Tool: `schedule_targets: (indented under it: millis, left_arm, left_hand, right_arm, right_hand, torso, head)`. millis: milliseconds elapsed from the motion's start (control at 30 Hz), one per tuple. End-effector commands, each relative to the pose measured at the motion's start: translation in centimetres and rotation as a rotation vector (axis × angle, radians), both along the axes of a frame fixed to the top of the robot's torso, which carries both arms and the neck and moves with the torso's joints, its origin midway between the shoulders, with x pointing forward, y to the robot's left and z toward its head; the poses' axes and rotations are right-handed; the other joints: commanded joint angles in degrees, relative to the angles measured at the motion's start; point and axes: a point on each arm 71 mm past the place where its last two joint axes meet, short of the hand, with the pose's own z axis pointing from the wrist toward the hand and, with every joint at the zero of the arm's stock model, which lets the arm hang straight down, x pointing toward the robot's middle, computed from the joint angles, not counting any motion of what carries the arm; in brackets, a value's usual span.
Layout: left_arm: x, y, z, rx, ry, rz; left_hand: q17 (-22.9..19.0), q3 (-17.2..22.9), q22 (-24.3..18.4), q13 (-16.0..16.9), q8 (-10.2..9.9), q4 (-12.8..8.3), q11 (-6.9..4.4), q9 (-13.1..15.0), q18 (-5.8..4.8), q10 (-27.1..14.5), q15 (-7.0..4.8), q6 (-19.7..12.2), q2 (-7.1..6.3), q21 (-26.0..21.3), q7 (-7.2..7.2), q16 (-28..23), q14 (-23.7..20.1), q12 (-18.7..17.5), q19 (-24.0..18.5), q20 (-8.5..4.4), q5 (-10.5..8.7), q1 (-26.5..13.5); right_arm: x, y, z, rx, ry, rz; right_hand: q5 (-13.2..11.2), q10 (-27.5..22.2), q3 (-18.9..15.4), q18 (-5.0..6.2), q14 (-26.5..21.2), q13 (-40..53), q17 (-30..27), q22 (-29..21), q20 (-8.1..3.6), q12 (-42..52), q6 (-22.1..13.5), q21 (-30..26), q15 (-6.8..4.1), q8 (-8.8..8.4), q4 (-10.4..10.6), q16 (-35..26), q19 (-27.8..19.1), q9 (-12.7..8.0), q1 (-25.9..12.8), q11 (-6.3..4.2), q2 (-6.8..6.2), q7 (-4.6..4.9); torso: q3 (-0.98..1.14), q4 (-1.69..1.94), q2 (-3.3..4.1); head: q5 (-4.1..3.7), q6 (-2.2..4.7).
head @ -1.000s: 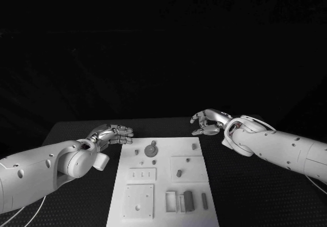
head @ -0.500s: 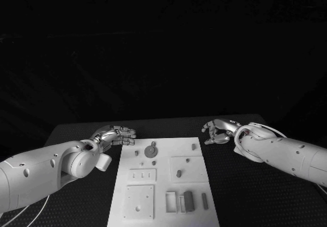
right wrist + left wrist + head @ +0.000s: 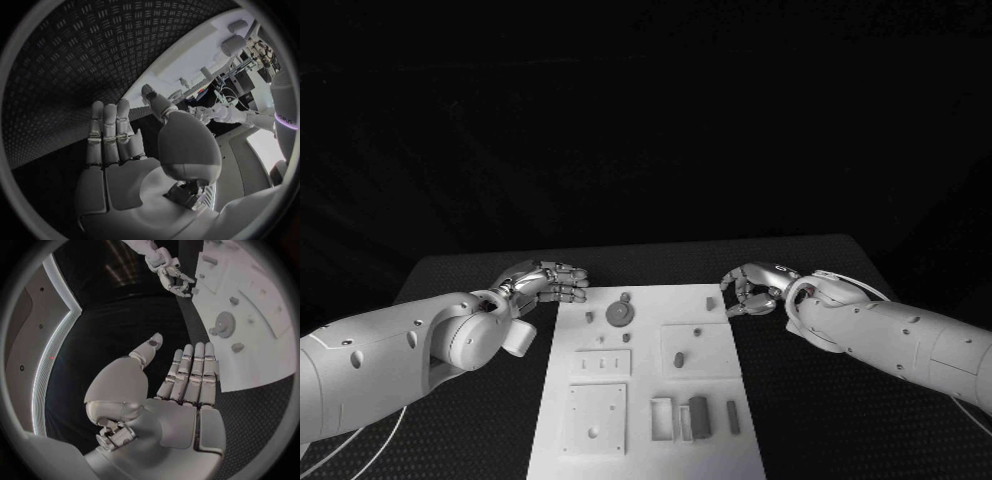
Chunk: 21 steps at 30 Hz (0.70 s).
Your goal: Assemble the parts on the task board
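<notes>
While the white board lies mid-table with its small pieces untouched, the left hand and right hand flank its far end, empty and loosely spread, likely poised to pick

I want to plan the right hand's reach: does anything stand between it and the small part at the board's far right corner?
Nothing visible does. The right hand hovers by the task board edge, beside the small part, with bare board between.

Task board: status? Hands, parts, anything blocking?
Left hand open, holding nothing, off the task board's left edge. Right hand empty, fingers curled, at the board's far right corner. Parts, gear-like piece included, lie untouched. Nothing blocking.
</notes>
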Motion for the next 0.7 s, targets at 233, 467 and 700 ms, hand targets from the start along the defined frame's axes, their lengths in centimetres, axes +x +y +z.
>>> schedule_targets:
  millis: [233, 467, 700]
  left_arm:
    - [-0.1, -0.3, 0.1, -0.011, -0.002, -0.024]
    - [-0.1, -0.3, 0.1, -0.011, -0.002, -0.024]
    - [-0.1, -0.3, 0.1, -0.011, -0.002, -0.026]
  left_hand:
    - [0.1, -0.3, 0.1, -0.1, -0.2, 0.0, 0.28, -0.1, 0.29, 0.3, 0.34, -0.4, 0.17, -0.4, 2.14, -0.3, 0.0, 0.0, -0.5, -0.07, 0.10, -0.5]
    - [0.1, -0.3, 0.1, -0.1, -0.2, 0.0, 0.27, -0.1, 0.29, 0.3, 0.34, -0.3, 0.18, -0.4, 2.15, -0.4, 0.0, 0.0, -0.5, -0.07, 0.11, -0.5]
    - [0.1, -0.3, 0.1, -0.1, -0.2, 0.0, 0.27, -0.1, 0.30, 0.3, 0.34, -0.3, 0.20, -0.4, 2.15, -0.4, 0.0, -0.1, -0.5, -0.07, 0.11, -0.5]
  right_arm:
    - [-0.2, 0.9, -0.5, 0.014, -0.016, 0.000]
    - [-0.5, 1.7, -0.7, 0.042, -0.003, 0.029]
    - [-0.6, 2.2, -1.1, 0.047, -0.002, 0.037]
  right_hand:
    - [-0.1, 2.0, -0.8, 1.71, 2.6, 3.4, 2.4, 1.6, -0.30, 5.0, 0.5, 2.7, -2.28, 0.80, 0.0, 4.2, 3.5, 0.0, -0.9, -0.20, 0.66, -0.41]
    - [-0.1, 1.8, -1.0, 2.17, 2.8, 5.5, 3.9, 2.9, -0.27, 7.9, 1.3, 4.1, -2.97, 1.34, -0.2, 6.8, 4.3, 0.0, -1.0, -0.27, 1.26, -0.45]
    - [-0.1, 1.6, -1.2, 2.17, 2.7, 6.8, 5.0, 4.0, -0.58, 9.9, 2.3, 5.1, -3.22, 1.88, -0.3, 8.9, 4.7, 0.1, -0.4, -0.38, 1.85, -0.57]
  torso:
    - [-0.21, -0.09, -0.08]
    - [-0.26, -0.07, -0.07]
    - [-0.24, -0.21, -0.06]
  head:
    - [0.16, -0.45]
    - [0.11, -0.68]
    - [0.21, -0.71]
